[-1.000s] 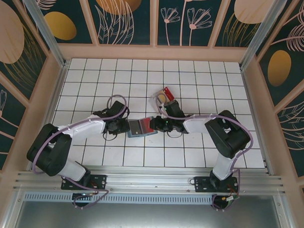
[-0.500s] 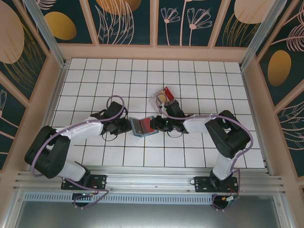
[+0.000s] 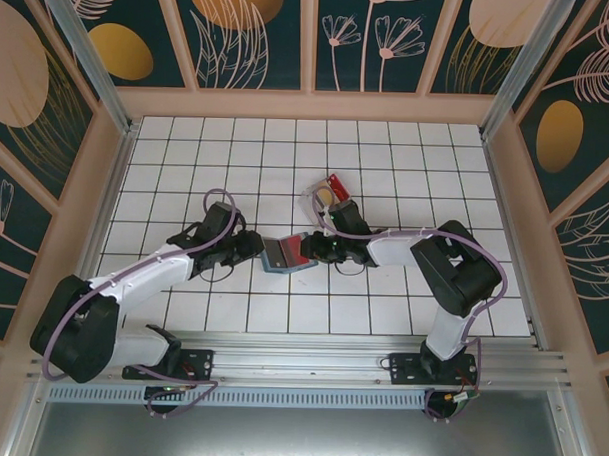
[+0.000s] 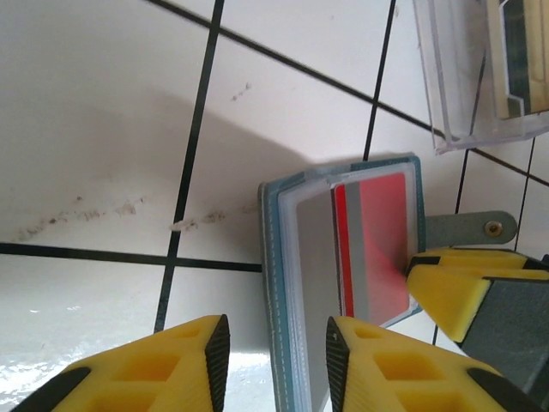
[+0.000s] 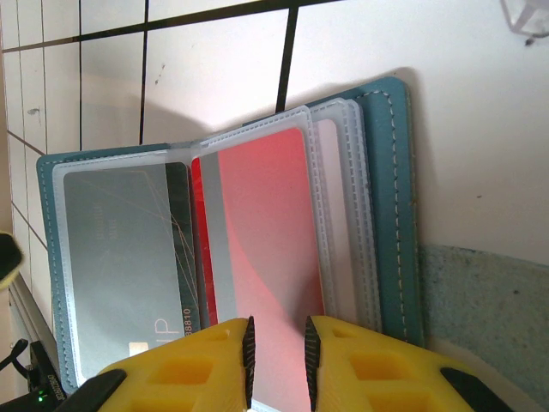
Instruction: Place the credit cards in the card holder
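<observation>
The teal card holder lies open on the tiles between my two grippers. Its left cover stands tilted up, and that edge sits between the jaws of my left gripper, which is open with a gap on the outer side. A red credit card lies in a clear sleeve of the card holder, next to a grey card. My right gripper has its jaws a narrow gap apart, tips down on the red card. More credit cards lie in a clear tray.
The clear plastic tray stands one tile behind the holder, its wall near the holder's far corner. My left gripper and right gripper face each other closely. White tiled floor lies open all round, with walls farther off.
My left arm has stretched out and its gripper has risen a little at the holder's left edge. The holder's left cover has tipped up. The right arm has stayed put.
</observation>
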Controlling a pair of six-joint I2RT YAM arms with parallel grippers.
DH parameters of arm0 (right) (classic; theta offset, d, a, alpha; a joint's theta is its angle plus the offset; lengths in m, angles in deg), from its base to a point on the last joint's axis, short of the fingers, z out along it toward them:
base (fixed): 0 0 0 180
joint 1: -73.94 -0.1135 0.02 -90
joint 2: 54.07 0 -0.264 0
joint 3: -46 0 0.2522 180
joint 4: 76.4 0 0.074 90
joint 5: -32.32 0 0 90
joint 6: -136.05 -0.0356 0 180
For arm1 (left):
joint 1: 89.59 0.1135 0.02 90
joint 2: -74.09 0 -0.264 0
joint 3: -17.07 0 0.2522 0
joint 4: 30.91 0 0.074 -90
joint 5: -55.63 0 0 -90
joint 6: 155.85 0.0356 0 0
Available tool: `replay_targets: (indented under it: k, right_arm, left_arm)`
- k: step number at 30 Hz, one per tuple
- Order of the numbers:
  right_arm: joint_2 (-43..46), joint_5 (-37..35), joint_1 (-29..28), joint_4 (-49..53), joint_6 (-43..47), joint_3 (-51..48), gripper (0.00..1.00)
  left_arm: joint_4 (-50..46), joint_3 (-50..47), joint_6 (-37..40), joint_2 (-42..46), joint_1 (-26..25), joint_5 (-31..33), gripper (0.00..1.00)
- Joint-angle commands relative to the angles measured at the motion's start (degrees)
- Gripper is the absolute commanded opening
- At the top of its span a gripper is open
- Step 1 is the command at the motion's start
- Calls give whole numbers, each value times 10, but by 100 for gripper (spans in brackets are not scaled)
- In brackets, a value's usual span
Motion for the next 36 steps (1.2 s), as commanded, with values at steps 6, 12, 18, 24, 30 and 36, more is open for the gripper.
replay_targets:
  k: [6, 12, 18, 24, 30, 36]
  right_arm:
    - [6, -14, -3, 32, 9, -4, 26]
    - [6, -13, -3, 29, 7, -6, 26]
    - [3, -11, -3, 31, 9, -3, 26]
    - [-11, -2, -4, 28, 9, 1, 26]
    - [-23, 4, -15, 18, 2, 3, 26]
    - [-36, 3, -24, 21, 2, 14, 26]
  left_arm:
    - [71, -29, -31, -31, 2, -50, 30]
    - [97, -31, -36, -45, 2, -60, 19]
    - [115, -27, -38, -52, 2, -71, 8]
    - [119, -12, -41, -43, 2, -79, 0]
    - [71, 38, -24, -53, 1, -81, 0]
    - [61, 70, -19, -75, -7, -86, 0]
